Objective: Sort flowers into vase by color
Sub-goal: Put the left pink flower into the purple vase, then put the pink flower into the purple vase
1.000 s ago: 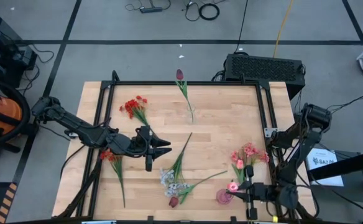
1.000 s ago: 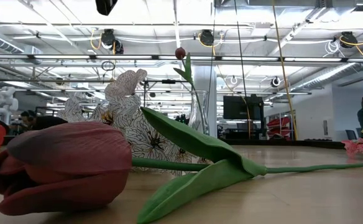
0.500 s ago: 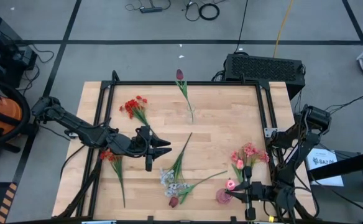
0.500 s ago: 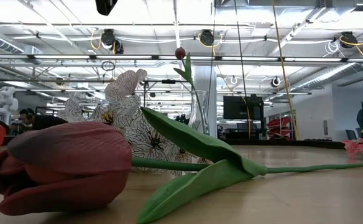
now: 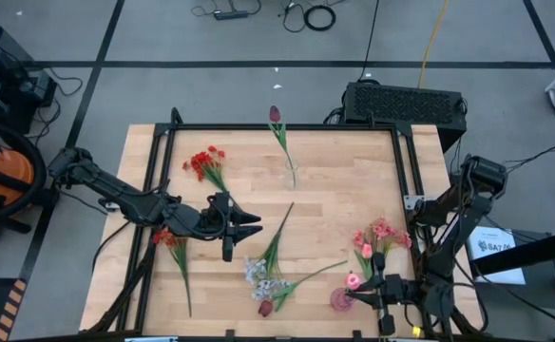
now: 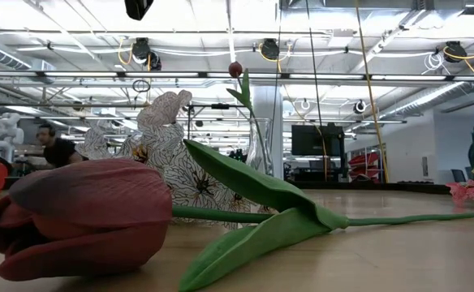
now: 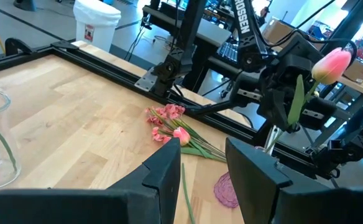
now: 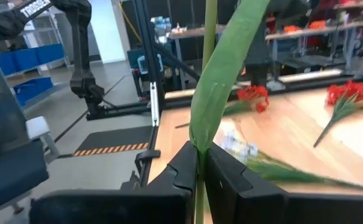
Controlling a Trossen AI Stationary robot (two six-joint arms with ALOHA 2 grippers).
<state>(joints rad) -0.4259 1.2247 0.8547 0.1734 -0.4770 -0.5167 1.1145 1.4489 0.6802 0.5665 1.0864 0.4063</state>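
Note:
My right gripper is shut on a pink tulip at the table's near right, beside a pink vase. Pink blossoms lie just beyond it. A clear vase at the far middle holds a maroon tulip by its stem. Red sprigs lie flat at the left: one sprig farther off, one sprig nearer. A white-grey spray and a maroon bud lie near the front edge. My left gripper hovers open left of the middle. My right gripper pinches the pink tulip's green stem between its two fingers, where a long leaf joins it, below the bud. The fingers reach in level from the table's right and lie across the stem. The tulip stands upright, bud on top, lifted clear of the table.
A black frame borders the wooden table. A long green-stemmed sprig lies in the middle. A black box sits behind the far edge. People show in the room beyond.
My right gripper has rolled a little at the wrist while staying in place, and the pink tulip's bud has shifted slightly with it.

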